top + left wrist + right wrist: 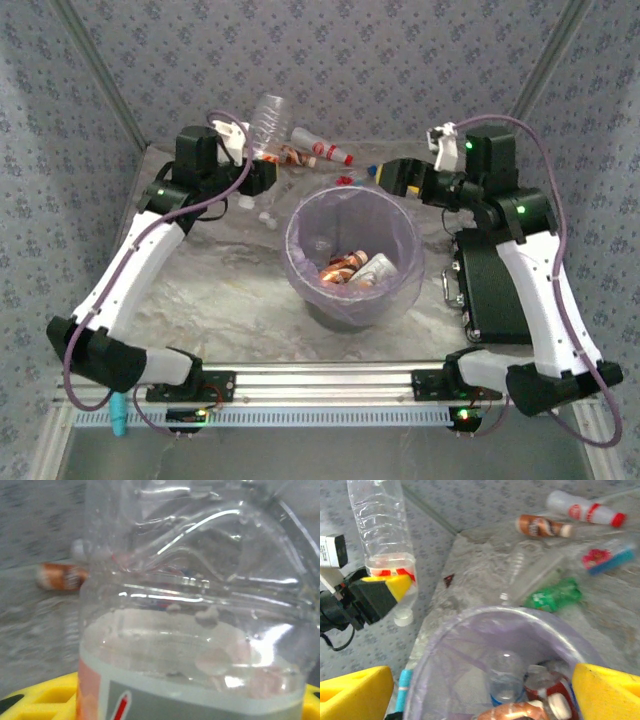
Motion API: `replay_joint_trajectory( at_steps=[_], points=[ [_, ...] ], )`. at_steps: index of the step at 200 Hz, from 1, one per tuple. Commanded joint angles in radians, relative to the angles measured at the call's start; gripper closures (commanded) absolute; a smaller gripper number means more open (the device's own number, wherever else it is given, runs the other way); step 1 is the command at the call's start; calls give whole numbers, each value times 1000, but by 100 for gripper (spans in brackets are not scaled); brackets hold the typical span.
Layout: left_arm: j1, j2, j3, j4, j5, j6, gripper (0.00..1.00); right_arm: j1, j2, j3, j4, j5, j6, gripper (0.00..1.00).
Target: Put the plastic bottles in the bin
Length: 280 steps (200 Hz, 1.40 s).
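Note:
My left gripper is shut on a large clear bottle with a red and white label, held upside down above the table left of the bin. That bottle is right up against the left wrist camera, between the yellow pads. The right wrist view shows it too, the clear bottle. My right gripper hangs open over the bin's far right rim, nothing between its fingers. Several bottles lie in the bin. More bottles lie behind it: white, brown, green-labelled.
A black box sits on the table at the right, by the right arm. A small red triangle and a light blue stick lie left of the bin. Patterned walls close in the back and sides.

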State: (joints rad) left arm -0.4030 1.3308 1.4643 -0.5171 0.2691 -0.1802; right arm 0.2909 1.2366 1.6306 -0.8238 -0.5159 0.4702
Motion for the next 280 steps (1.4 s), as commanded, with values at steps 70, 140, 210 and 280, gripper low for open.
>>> replay_joint_trajectory(
  at_steps=[70, 140, 210, 280],
  points=[
    [-257, 23, 136, -112, 306, 222, 61, 167, 188, 266, 114, -79, -47, 0],
    [-287, 66, 157, -138, 323, 251, 62, 177, 184, 274, 123, -79, -46, 3],
    [-291, 74, 159, -95, 285, 194, 57, 165, 157, 251, 79, -35, -47, 31],
    [-294, 36, 123, -37, 288, 129, 8, 108, 100, 165, 78, 3, -37, 41]
  ],
)
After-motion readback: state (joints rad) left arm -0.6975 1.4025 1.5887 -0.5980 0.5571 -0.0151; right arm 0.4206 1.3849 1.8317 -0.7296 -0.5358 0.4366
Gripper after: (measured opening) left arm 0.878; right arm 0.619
